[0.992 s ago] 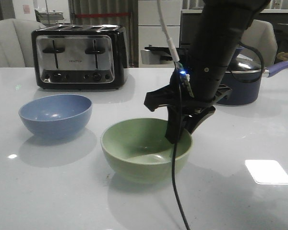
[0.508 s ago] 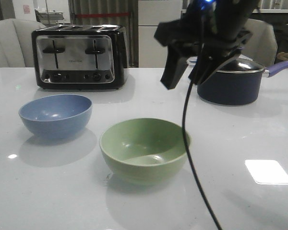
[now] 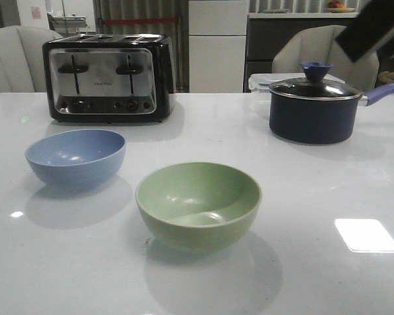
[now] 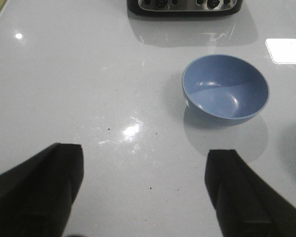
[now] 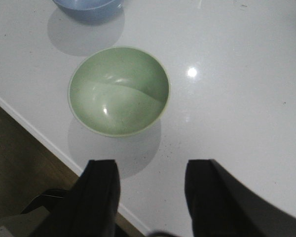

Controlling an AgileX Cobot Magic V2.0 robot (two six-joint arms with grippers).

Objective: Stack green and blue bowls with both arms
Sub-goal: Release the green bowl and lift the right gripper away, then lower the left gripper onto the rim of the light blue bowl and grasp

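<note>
The green bowl (image 3: 198, 205) stands upright and empty on the white table, near the middle front. The blue bowl (image 3: 75, 157) stands apart from it, to its left and a little farther back. In the front view only a dark piece of the right gripper (image 3: 374, 29) shows at the top right corner. The right gripper (image 5: 150, 170) is open and empty, high above the table with the green bowl (image 5: 119, 90) below it. The left gripper (image 4: 144, 158) is open and empty above bare table, short of the blue bowl (image 4: 225, 87).
A black and chrome toaster (image 3: 108, 77) stands at the back left. A dark lidded pot (image 3: 312, 106) with a purple handle stands at the back right. The table's front edge (image 5: 44, 143) and the floor show in the right wrist view.
The right arm has risen from the green bowl's rim and drawn away up and to the right, almost out of the front view. The bowls have stayed in place.
</note>
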